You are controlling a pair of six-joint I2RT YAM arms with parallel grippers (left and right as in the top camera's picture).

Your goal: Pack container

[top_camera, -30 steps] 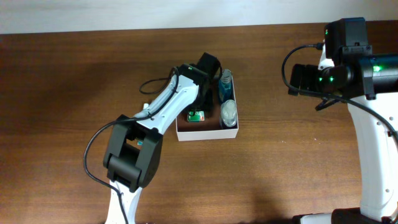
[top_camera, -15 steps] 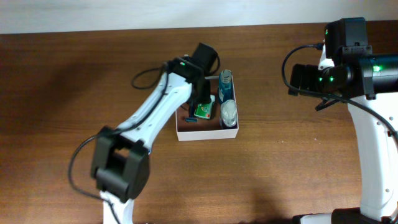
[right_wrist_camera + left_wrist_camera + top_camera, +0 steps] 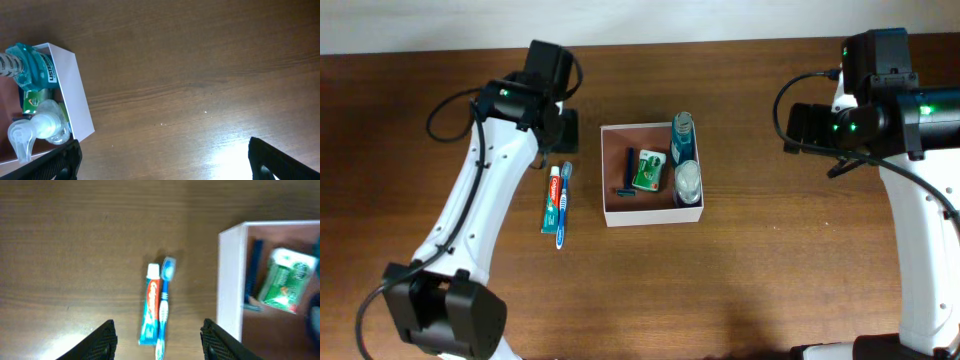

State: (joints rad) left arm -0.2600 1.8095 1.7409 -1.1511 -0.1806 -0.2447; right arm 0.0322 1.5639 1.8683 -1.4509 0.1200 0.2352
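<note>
The container (image 3: 654, 217), a white-walled box with a brown floor, sits mid-table. Inside it lie a blue razor (image 3: 628, 172), a green-and-white packet (image 3: 647, 172), a blue bottle (image 3: 683, 140) and a clear pump bottle (image 3: 688, 182). Left of the box, a toothpaste tube (image 3: 552, 200) and a blue toothbrush (image 3: 563, 205) lie side by side on the table. My left gripper (image 3: 563, 132) hovers just beyond them, open and empty; in the left wrist view its gripper (image 3: 159, 340) frames the toothpaste (image 3: 148, 310) and toothbrush (image 3: 163, 305). My right gripper (image 3: 165, 162) stands open and empty, right of the container wall (image 3: 75, 95).
The brown wooden table (image 3: 770, 260) spreads all round the box. The right arm's base and column (image 3: 920, 250) stand at the right edge. The left arm's base (image 3: 445, 315) is at the lower left. A pale wall runs along the table's far edge.
My left arm has pulled out of the container and swung left, leaving the green packet inside. It now sits over the toothpaste and toothbrush. The right arm has not moved.
</note>
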